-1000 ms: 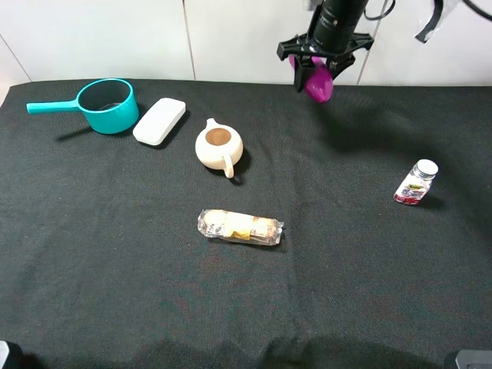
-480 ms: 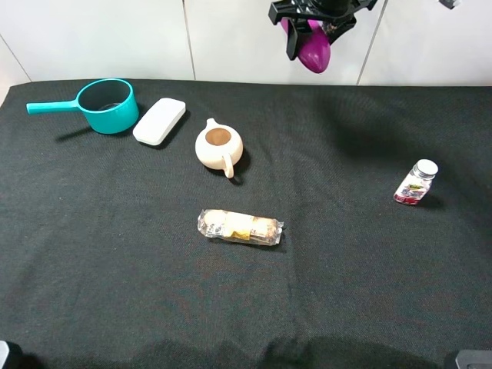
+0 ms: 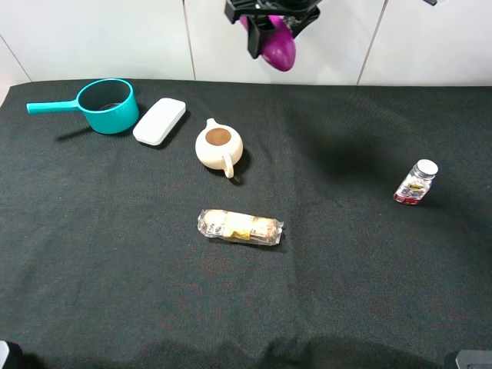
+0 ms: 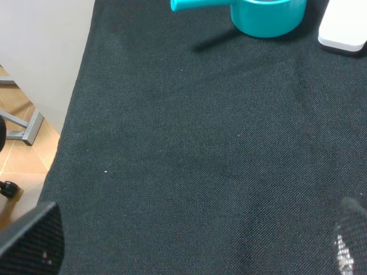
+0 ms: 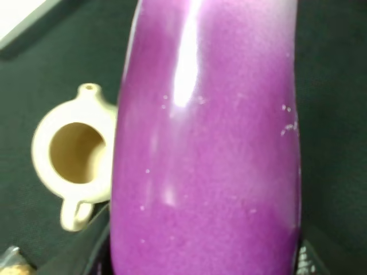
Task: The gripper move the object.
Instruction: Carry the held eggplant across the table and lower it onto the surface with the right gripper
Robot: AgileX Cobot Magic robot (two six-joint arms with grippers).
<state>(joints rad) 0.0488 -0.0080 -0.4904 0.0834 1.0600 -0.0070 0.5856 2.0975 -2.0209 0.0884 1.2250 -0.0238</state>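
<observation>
The right gripper point(image 3: 270, 23) hangs at the top edge of the exterior high view, in front of the white wall point(image 3: 115, 38) and above the far edge of the black cloth point(image 3: 346, 292). Its black claw is clamped around the toy eggplant point(image 3: 279, 50). The glossy magenta body pokes out below the claw fingers, rounded end lowest, touching nothing but the claw. In the right wrist view the toy eggplant point(image 5: 206, 160) fills most of the frame lengthwise, paler toward one end. Dark bits of the claw show just beside it on both sides at the nearer end. Past it on the cloth below is the cream teapot point(image 5: 71, 152), open top facing up. In the exterior high view the cream teapot point(image 3: 219, 146) sits nearer the camera than the held eggplant and slightly to the left, well apart from it. A teal saucepan point(image 3: 108, 105) and a flat white box point(image 3: 160, 121) lie further left, near the far edge. A clear-wrapped snack roll point(image 3: 240, 227) rests near the middle of the cloth, and a small bottle point(image 3: 416, 183) stands far to the right. The left gripper point(image 4: 189, 246) is high over bare cloth with its fingers spread wide apart, holding nothing; the saucepan and white box are well beyond it.
</observation>
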